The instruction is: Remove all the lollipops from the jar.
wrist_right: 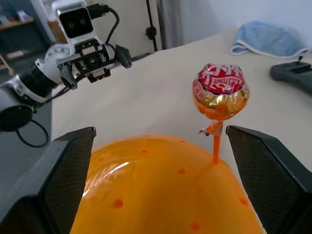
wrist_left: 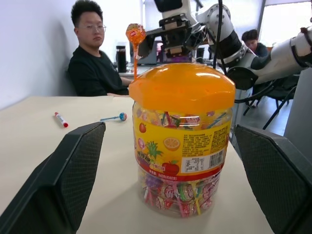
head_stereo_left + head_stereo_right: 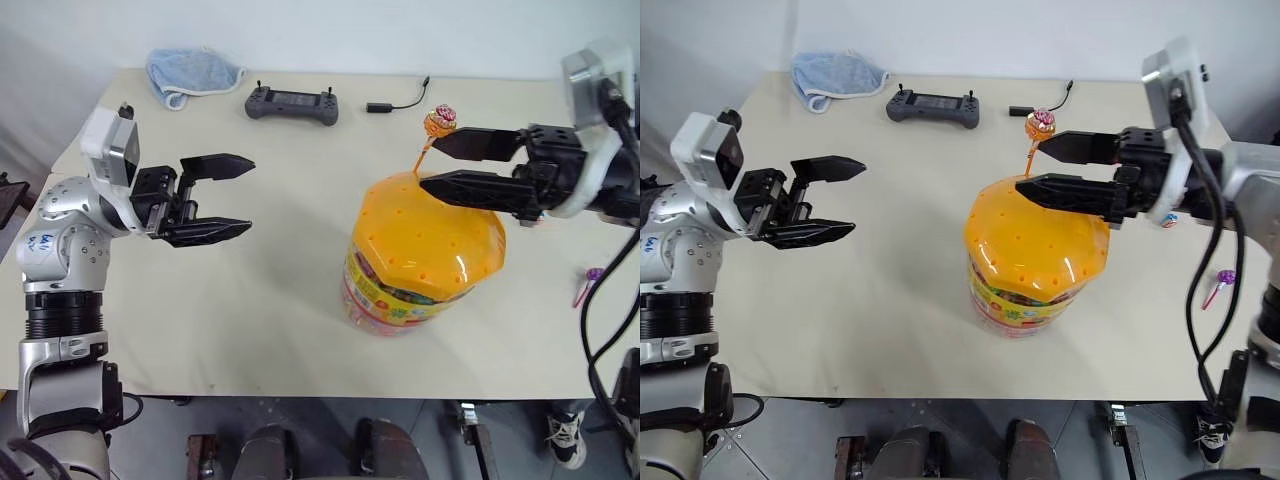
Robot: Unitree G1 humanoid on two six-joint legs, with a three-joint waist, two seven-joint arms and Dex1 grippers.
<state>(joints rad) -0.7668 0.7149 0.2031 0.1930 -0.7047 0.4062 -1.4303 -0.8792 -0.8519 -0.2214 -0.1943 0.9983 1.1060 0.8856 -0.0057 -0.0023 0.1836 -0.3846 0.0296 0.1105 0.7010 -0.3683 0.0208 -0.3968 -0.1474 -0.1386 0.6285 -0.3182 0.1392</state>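
Right hand [image 3: 432,166] gapes around orange lollipop [image 3: 439,121] atop jar [image 3: 424,250].

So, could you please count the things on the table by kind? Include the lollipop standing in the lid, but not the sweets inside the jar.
Lollipops: 3 (orange lollipop, blue lollipop, purple lollipop)
Jar: 1
Marker: 1
Cloth: 1
Controller: 1
Cable: 1
Total: 8
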